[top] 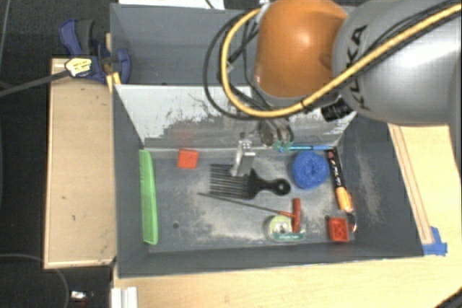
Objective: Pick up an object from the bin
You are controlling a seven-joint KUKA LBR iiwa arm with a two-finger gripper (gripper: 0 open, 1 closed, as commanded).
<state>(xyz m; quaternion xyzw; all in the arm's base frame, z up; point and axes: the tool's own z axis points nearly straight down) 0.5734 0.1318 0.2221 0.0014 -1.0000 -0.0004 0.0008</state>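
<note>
My gripper (243, 157) reaches down under the arm's orange cover, at the back of the bin floor near its middle. Its metal tip stands just above the toothed end of a black hair pick (242, 184), which lies flat with its handle pointing right. Whether it touches the pick I cannot tell. A small red cube (188, 159) lies to the left of the gripper. To the right sits a blue fuzzy ball (309, 169), with a thin teal stick (303, 148) behind it.
A long green comb (149, 196) lies along the left wall. A black marker with an orange cap (338, 182) and a red block (338, 229) are at the right. A small round item and a thin black rod (238, 203) with a red handle lie in front.
</note>
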